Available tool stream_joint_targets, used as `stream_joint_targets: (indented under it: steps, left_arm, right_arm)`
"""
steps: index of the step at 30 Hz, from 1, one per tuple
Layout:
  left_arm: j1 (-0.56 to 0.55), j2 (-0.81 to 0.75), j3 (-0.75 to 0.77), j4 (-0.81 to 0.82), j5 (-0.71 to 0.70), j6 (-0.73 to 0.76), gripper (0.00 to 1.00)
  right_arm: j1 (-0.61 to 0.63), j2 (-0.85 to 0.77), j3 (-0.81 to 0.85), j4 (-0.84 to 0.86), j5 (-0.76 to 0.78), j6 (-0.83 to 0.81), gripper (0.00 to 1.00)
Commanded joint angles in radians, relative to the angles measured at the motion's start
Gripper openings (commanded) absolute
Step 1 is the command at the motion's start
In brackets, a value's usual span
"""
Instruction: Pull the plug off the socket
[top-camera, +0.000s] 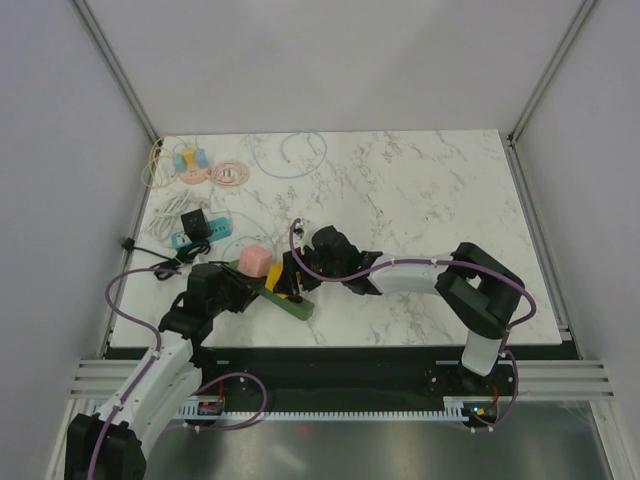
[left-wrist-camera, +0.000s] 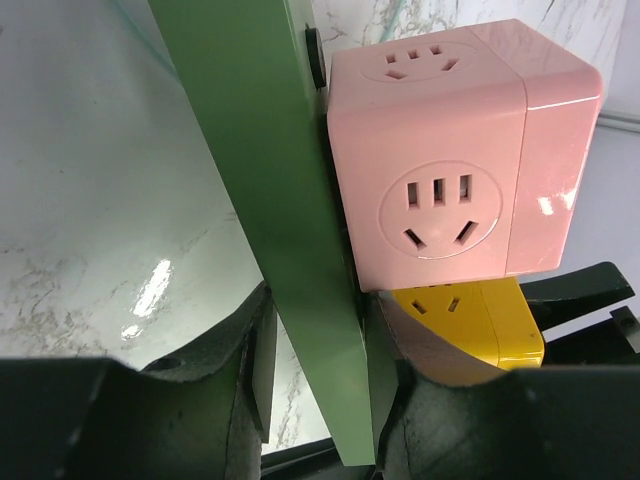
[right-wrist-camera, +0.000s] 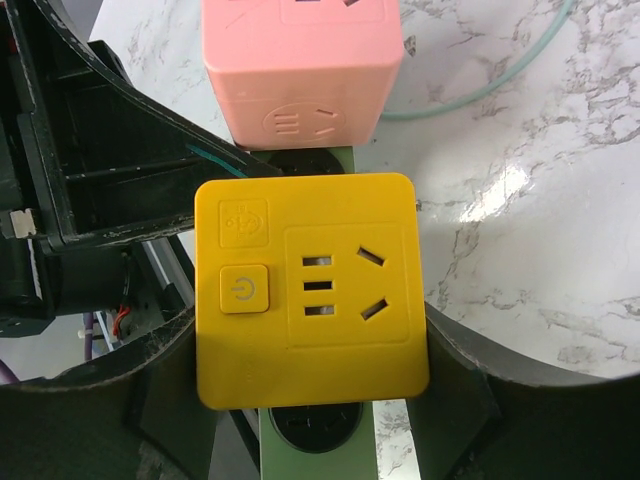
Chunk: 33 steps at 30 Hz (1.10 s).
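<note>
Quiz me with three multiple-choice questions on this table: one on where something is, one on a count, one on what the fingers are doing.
1. Where is the pink cube?
A) on the green strip, next to the yellow cube
B) alone at the table's far right corner
C) on the floor

2. How many cubes sit on the green strip?
A) one
B) two
C) four

3. The right fingers are:
A) spread over bare marble
B) closed on a cable
C) closed on the yellow cube's sides

Answers:
1 A, the wrist views show pink and yellow side by side on the strip.
2 B, only the pink and yellow ones are there.
3 C, a finger presses each side of the yellow cube.
</note>
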Motion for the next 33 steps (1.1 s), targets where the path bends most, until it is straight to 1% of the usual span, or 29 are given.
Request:
stream_joint_targets:
  steps: [1,3,4,5,7,10,12,13,16,18,24,26,30,31,33]
  left_arm:
    - [-0.003,0.035,0.006,-0.045,-0.02,0.105,0.02]
    - [-0.003,0.031,0.004,-0.056,-0.021,0.119,0.02]
    - [-0.003,0.024,-0.002,-0.061,-0.026,0.119,0.02]
    - [-0.003,0.017,-0.003,-0.067,-0.03,0.119,0.02]
    - [-0.003,-0.011,-0.009,-0.09,-0.046,0.12,0.02]
    - [-0.003,-0.043,-0.009,-0.12,-0.067,0.133,0.02]
    - [-0.005,-0.054,-0.008,-0.133,-0.084,0.14,0.02]
    - [-0.003,-0.054,-0.006,-0.145,-0.089,0.145,0.02]
    - [-0.005,-0.052,-0.003,-0.16,-0.095,0.154,0.02]
    - [-0.005,-0.054,-0.003,-0.163,-0.095,0.157,0.02]
    - [-0.005,-0.074,0.001,-0.182,-0.095,0.159,0.02]
    - [-0.005,-0.075,0.001,-0.185,-0.095,0.159,0.02]
    - [-0.005,-0.075,0.0,-0.186,-0.096,0.157,0.02]
    - [-0.005,-0.077,-0.002,-0.188,-0.095,0.156,0.02]
    - [-0.005,-0.078,-0.003,-0.188,-0.093,0.154,0.02]
  right_arm:
    - [0.0,-0.033,0.055,0.081,0.007,-0.011,0.0]
    - [0.002,-0.015,0.112,0.011,0.05,-0.042,0.0]
    - [0.002,-0.007,0.136,-0.065,0.061,-0.074,0.0]
    - [0.003,0.001,0.184,-0.1,0.077,-0.088,0.0]
    - [0.002,0.019,0.225,-0.175,0.12,-0.123,0.0]
    - [-0.003,0.045,0.322,-0.251,0.151,-0.147,0.0]
    - [-0.01,0.071,0.36,-0.273,0.147,-0.153,0.0]
    - [-0.012,0.079,0.377,-0.31,0.144,-0.153,0.0]
    - [-0.024,0.108,0.426,-0.327,0.115,-0.144,0.0]
    - [-0.046,0.119,0.44,-0.325,0.069,-0.118,0.0]
    - [-0.107,0.096,0.417,-0.283,-0.03,-0.056,0.0]
    - [-0.112,0.084,0.416,-0.283,-0.024,-0.067,0.0]
    - [-0.08,0.049,0.413,-0.319,0.077,-0.174,0.0]
    - [-0.067,0.038,0.411,-0.344,0.17,-0.249,0.0]
    - [-0.038,0.019,0.411,-0.365,0.231,-0.3,0.0]
